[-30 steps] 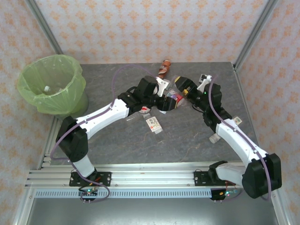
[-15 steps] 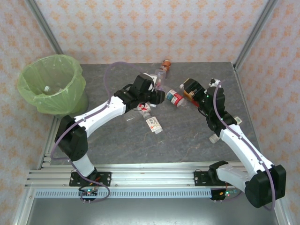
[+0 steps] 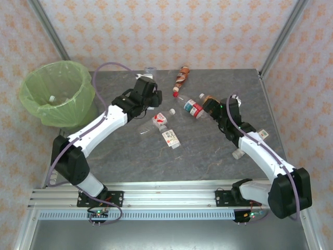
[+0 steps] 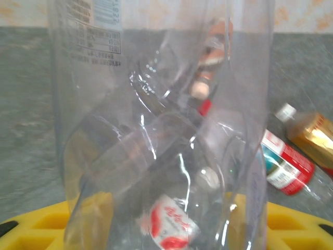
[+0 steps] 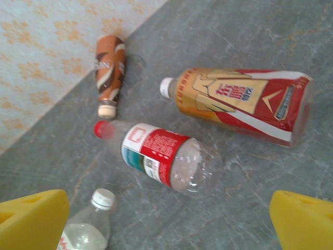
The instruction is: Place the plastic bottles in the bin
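My left gripper [image 3: 147, 89] is shut on a clear plastic bottle [image 4: 156, 130], holding it tilted well over above the table's back left, its top [image 3: 150, 70] poking out. The bin [image 3: 82, 94], lined with a light-green bag, stands further left. My right gripper [image 5: 166, 224] hangs open over a clear bottle with a red cap and red label [image 5: 161, 156]. Beside it lie an amber bottle [image 5: 239, 99], a brown-red bottle [image 5: 109, 73] and a white-capped clear bottle [image 5: 88, 224]. From above, the right gripper [image 3: 212, 107] partly covers the amber one.
One more labelled clear bottle lies mid-table [image 3: 160, 121] [image 3: 170, 137]. Another bottle [image 3: 239, 153] is partly hidden under the right forearm. Patterned walls and metal posts close in the table [image 3: 130, 161] at the back and sides.
The left arm has lifted the clear bottle and swung it left towards the bin. The right gripper has come down lower, near the red-labelled bottle.
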Controlling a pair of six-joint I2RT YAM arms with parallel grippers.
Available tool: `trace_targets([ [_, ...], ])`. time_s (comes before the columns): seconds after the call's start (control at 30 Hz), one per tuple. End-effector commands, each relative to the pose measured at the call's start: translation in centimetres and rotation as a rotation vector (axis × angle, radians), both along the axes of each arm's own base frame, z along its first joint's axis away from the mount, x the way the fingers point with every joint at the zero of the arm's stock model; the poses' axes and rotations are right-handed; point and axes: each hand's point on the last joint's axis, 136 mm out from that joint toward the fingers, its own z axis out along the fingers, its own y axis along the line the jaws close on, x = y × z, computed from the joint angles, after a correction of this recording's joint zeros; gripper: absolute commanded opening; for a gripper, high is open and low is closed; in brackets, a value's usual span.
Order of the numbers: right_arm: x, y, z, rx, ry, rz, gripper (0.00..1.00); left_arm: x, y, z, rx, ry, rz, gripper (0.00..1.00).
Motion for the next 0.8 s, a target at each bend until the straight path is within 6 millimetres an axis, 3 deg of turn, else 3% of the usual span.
trace_targets([
  [0.0, 0.7, -0.6, 0.8, -0.041, 0.001, -0.035, 0.99, -0.3, 4.6, 2.5, 0.087, -0.054, 0.152, 0.57],
  [0.3, 1.3, -0.3, 1.0, -0.031, -0.007, -0.030, 0.99, -1.8, 11.2, 8.0, 0.235, -0.169, 0.332, 0.58],
  [0.47, 1.2, 0.1, 0.9, -0.042, -0.014, 0.008, 0.99, -3.1, 16.0, 12.2, 0.331, -0.248, 0.483, 0.58],
  [0.77, 1.1, 1.1, 1.3, -0.008, -0.084, 0.067, 0.99, -5.0, 23.0, 17.8, 0.378, -0.347, 0.667, 0.59],
])
